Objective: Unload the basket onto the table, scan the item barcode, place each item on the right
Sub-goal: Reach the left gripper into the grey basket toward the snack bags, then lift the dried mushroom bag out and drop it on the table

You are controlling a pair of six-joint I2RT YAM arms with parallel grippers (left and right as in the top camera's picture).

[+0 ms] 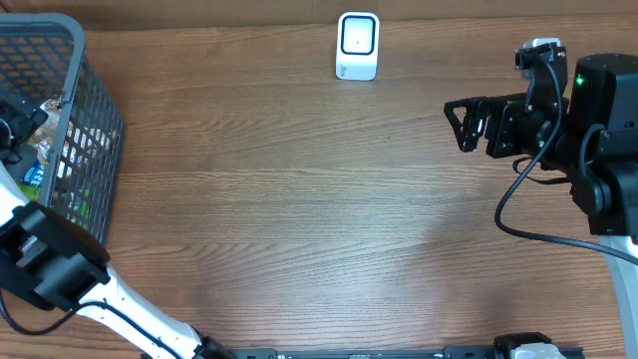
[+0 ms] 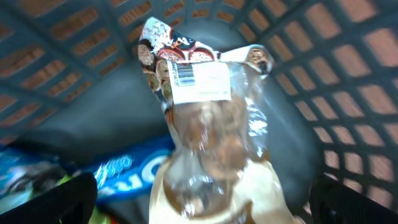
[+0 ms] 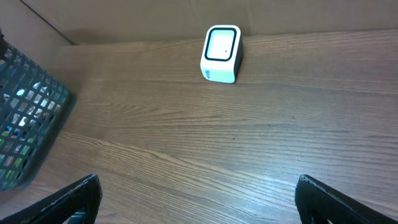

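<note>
Pick step — left gripper [image 2: 202, 190] spread over snack bag [image 2: 211, 143] in basket [image 2: 348, 81].
Next: lower, clamp bag — right gripper [image 3: 196, 196] released, empty.

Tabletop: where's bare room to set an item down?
Bare tabletop spans the middle, between the basket on the left, the scanner at the far edge and the right gripper. The basket itself is crowded with snack packs.
</note>
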